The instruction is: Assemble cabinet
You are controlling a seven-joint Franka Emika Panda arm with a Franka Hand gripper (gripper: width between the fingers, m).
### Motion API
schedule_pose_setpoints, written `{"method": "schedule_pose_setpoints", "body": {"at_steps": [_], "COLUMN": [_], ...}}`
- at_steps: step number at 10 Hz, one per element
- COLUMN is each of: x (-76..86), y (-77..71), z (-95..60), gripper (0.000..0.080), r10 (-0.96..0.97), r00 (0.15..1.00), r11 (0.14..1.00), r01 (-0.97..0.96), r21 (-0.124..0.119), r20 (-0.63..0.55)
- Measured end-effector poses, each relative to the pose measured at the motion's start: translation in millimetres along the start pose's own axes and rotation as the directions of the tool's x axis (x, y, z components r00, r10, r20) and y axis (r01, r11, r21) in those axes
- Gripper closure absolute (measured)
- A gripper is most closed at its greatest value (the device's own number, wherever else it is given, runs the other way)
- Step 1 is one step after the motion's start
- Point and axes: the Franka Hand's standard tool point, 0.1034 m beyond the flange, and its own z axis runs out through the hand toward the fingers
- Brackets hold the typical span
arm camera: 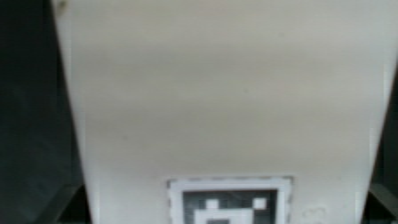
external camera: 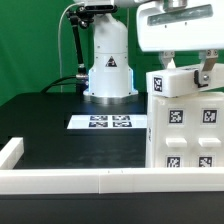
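The cabinet (external camera: 187, 135), a large white box with several black-and-white tags, stands upright at the exterior view's right. My gripper (external camera: 186, 72) comes down onto its top part, with one finger on each side of it. In the wrist view the white top of this part fills the picture, with one tag (arm camera: 228, 203) near the jaws. The dark fingertips (arm camera: 64, 208) show only at the picture's corners and lie against the white sides. The gripper (arm camera: 222, 212) is shut on this top part, a separate white block on the cabinet. Two separate fronts show side by side on the cabinet.
The marker board (external camera: 110, 122) lies flat on the black table in front of the robot's white base (external camera: 108, 70). A low white rail (external camera: 70, 180) runs along the table's near edge and turns up the exterior view's left side.
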Motion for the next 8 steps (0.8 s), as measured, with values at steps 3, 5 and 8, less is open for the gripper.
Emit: {"method": "schedule_pose_setpoints", "body": {"at_steps": [3,5,8], "x": [2.1,1.4,-1.9], "y": [0.9,-0.5,-3.4], "z": [0.7,0.5,-5.2], "gripper": [0.0236,0.0236,0.0050], "r10": [0.201,0.307,0.283], "r00": [0.980,0.952,0.958], "r11": [0.980,0.952,0.959], "r01": [-0.201,-0.307,-0.284], "r21": [-0.003,-0.001,0.008], "r20": [0.007,0.020,0.034]}}
